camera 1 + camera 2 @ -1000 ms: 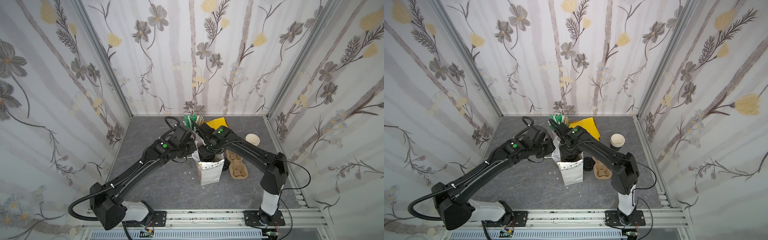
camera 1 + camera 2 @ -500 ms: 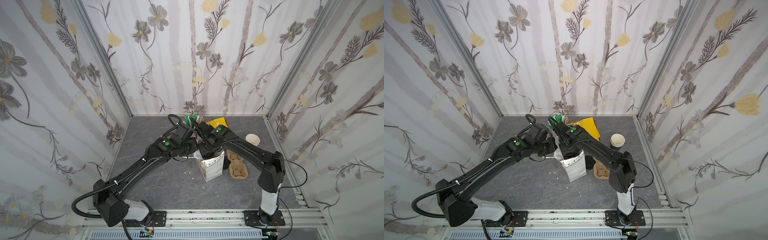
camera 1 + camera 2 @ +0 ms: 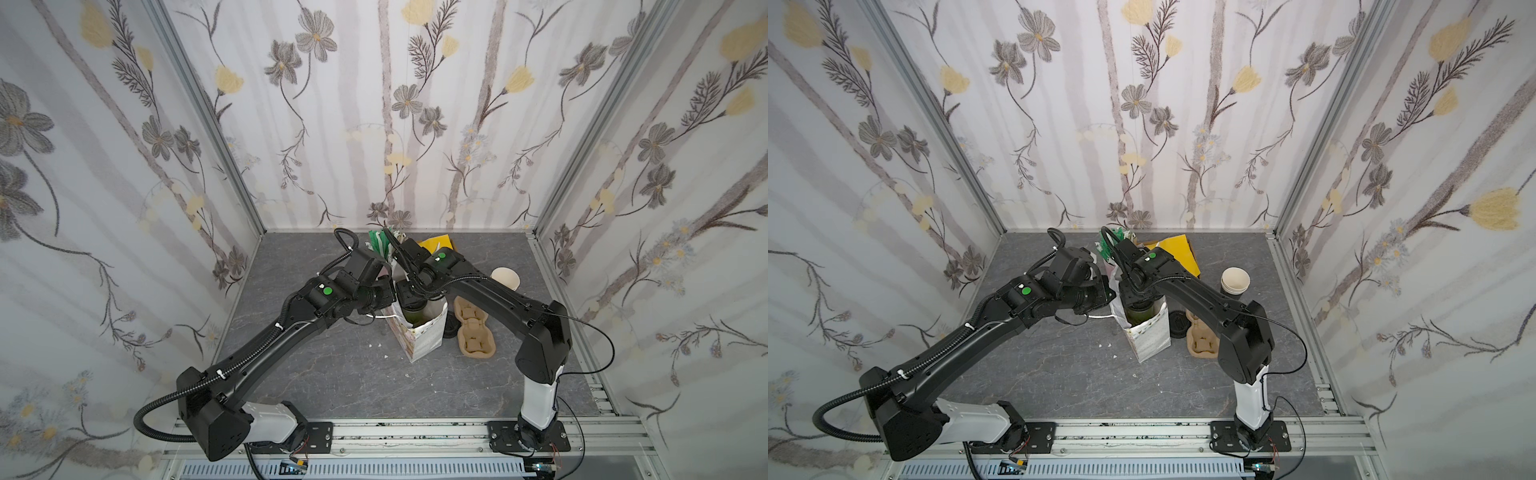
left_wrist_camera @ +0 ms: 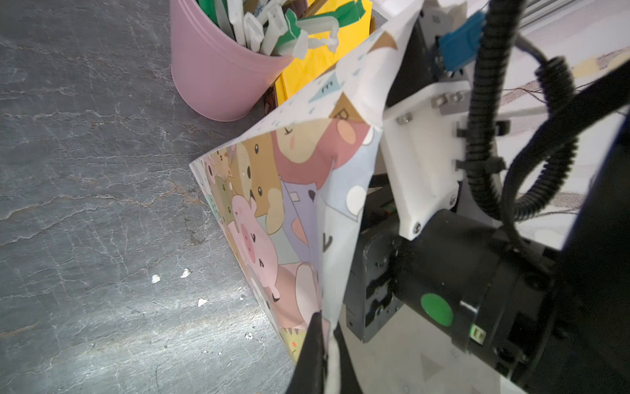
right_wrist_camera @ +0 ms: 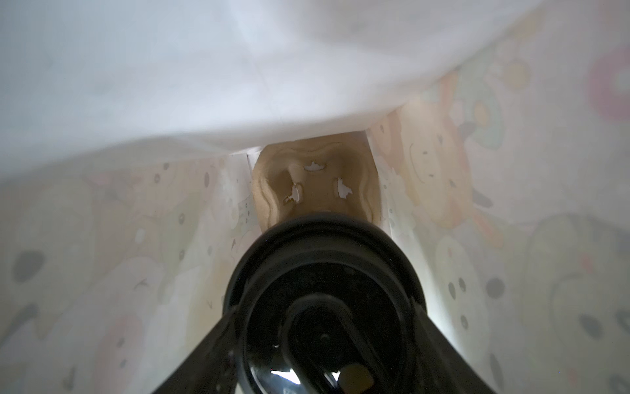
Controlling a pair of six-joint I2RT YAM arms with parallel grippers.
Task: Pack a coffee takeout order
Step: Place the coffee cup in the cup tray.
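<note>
A cartoon-printed paper bag (image 3: 424, 340) stands between the arms, with a pulp carrier (image 3: 473, 332) and stacked cups (image 3: 505, 278) beside it. The left gripper (image 4: 323, 344) pinches the bag's rim. The right gripper (image 5: 327, 307) clasps the green cup (image 3: 413, 313) by its black lid (image 5: 320, 245) inside the bag. Both arms sit roughly as they did a second ago. The bag wall hides most of the cup's body.

The left arm (image 3: 266, 353) and right arm (image 3: 498, 299) are glossy black on white base segments (image 3: 270, 419), each with a round green sticker (image 3: 328, 291). Zip-tied ribbed black conduit (image 3: 145, 424) runs past the left arm's sticker; a screwed white bracket (image 4: 419, 163) sits beside the right's. The left gripper (image 4: 325, 329) is black.
</note>
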